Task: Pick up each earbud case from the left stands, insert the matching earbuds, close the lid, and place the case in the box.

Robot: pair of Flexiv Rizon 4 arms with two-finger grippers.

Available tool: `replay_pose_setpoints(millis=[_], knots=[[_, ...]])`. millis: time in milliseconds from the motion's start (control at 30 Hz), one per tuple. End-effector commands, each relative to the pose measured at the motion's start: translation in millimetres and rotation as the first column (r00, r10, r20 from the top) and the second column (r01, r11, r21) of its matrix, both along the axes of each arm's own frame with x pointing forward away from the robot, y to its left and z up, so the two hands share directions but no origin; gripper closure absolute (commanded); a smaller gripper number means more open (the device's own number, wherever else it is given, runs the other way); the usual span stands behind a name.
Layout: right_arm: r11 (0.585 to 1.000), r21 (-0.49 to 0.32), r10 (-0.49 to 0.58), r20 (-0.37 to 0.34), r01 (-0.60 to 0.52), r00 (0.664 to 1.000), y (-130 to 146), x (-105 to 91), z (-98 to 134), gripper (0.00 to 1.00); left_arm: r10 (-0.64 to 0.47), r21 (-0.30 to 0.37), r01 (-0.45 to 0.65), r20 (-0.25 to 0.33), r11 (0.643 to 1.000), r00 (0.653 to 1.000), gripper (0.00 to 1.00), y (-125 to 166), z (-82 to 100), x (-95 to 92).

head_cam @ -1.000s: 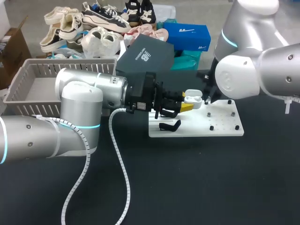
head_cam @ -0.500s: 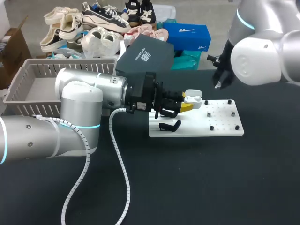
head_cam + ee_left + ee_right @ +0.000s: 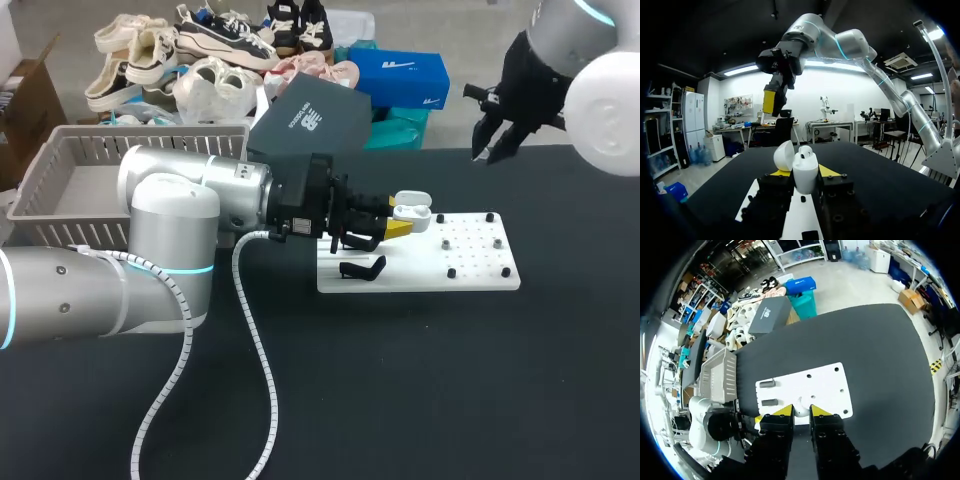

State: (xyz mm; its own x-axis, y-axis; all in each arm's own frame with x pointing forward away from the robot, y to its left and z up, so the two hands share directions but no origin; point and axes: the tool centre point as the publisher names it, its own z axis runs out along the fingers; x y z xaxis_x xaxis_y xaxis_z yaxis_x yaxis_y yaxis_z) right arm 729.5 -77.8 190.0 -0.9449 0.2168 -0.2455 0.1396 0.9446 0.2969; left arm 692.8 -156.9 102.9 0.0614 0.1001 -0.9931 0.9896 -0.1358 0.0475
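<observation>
Your black table (image 3: 400, 380) is carrying everything here. Your left arm (image 3: 150, 240) is coming in from the left and lying low across the table, with its wrist pointing toward the middle. Your right arm (image 3: 600, 80) is standing high at the far right corner, well above the tabletop.

The grey slatted box (image 3: 100, 148) is sitting at the far left, behind your left arm. The white plate (image 3: 470, 272) is lying flat in the middle of the table, ahead of your left wrist.

Your left gripper (image 3: 395, 228) is hanging over the plate's left end, its fingers pressing on the earbud case (image 3: 805, 172) from both sides. The white case is standing upright between the yellow tips, clear of the plate. Its lid (image 3: 785, 155) is tipping open to one side. A small rounded white piece is showing at the case's open top, and I cannot tell what it is.

Your right gripper (image 3: 492, 152) is hanging in the air beyond the plate's far right corner, well apart from the case. Its fingers are standing a narrow gap apart with a small white earbud held between them.

A black hooked stand (image 3: 360, 268) is sitting on the plate just under your left gripper. Small black pegs (image 3: 450, 272) are dotting the plate's right half.
</observation>
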Motion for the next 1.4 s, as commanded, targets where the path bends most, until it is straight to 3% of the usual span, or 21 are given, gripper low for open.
replay_pose_setpoints(millis=[33,233,500,1400], knots=[[0.988,-0.011,0.152,-0.048,-0.152,0.987,19,-36.2,36,1.00,0.002,0.001,-0.002,0.001,1.000,1.000,1.00,0,0.0,-0.2],[0.937,-0.029,0.343,-0.117,-0.348,0.932,54,-59.4,36,1.00,0.002,0.001,-0.002,0.001,1.000,1.000,1.00,0,0.0,-0.2],[0.898,-0.069,0.416,-0.189,-0.434,0.890,78,-65.7,19,1.00,0.002,0.001,-0.002,0.001,1.000,1.000,1.00,0,0.0,-0.2],[0.893,-0.088,0.417,-0.211,-0.442,0.884,86,-65.5,11,1.00,0.002,0.001,-0.002,0.001,1.000,1.000,1.00,0,0.0,-0.2]])
